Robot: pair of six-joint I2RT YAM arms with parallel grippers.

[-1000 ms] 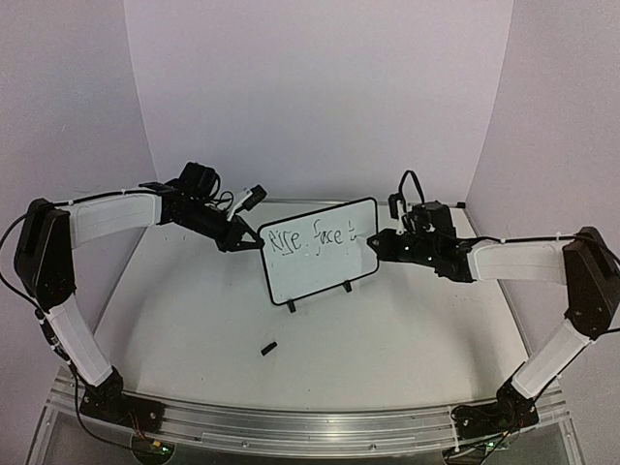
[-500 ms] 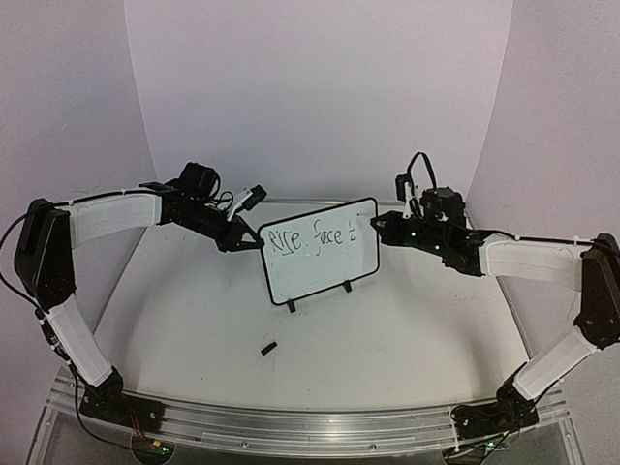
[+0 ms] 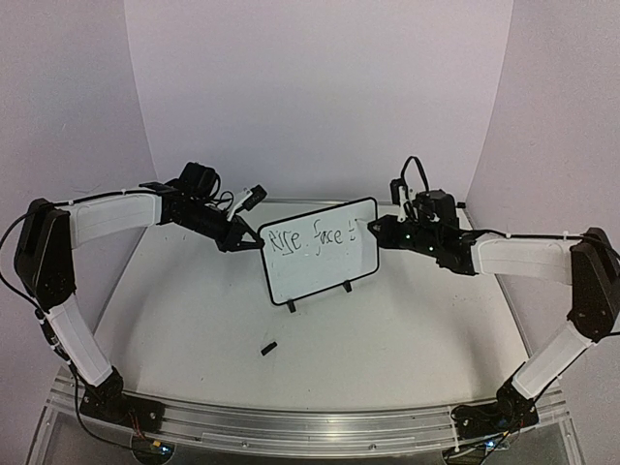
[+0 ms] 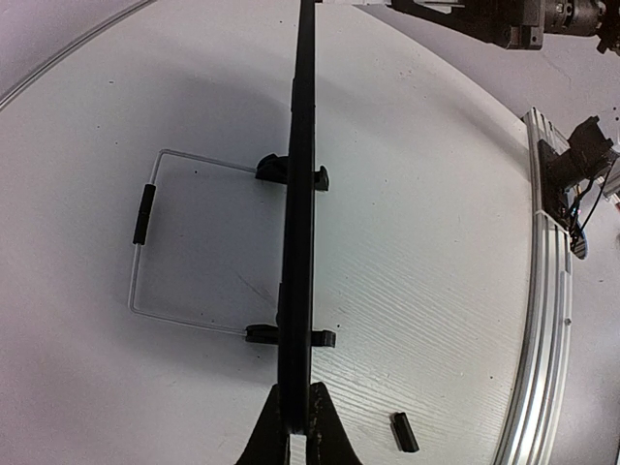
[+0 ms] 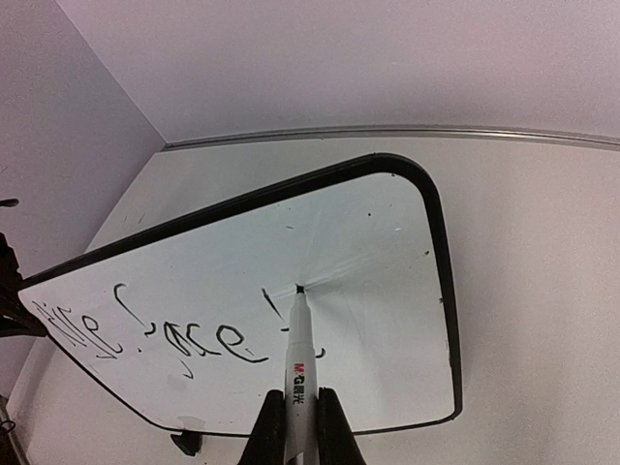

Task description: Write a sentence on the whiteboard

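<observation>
The whiteboard [image 3: 322, 274] stands upright on its black feet mid-table, tilted toward the right arm. My left gripper [image 3: 254, 242] is shut on its left edge; the left wrist view shows the whiteboard [image 4: 299, 194] edge-on, pinched between the fingertips of that gripper [image 4: 298, 423]. My right gripper [image 3: 374, 229] is shut on a white marker [image 5: 301, 354]. The marker's tip touches the whiteboard [image 5: 387, 320] just right of the last stroke. The sentence [image 3: 312, 237] reads about "Rise face" plus a short stroke, and in the right wrist view the sentence [image 5: 184, 334] appears upright but slanting.
A small black marker cap [image 3: 267, 347] lies on the table in front of the board, and that cap [image 4: 403, 432] also shows in the left wrist view. A wire stand [image 4: 145, 232] props the board from behind. An aluminium rail [image 3: 310, 426] lines the near edge. Purple walls enclose the table.
My right gripper came down a little from the board's right edge and shifted slightly left, bringing the marker tip onto the board's upper right. The left gripper and board stayed still.
</observation>
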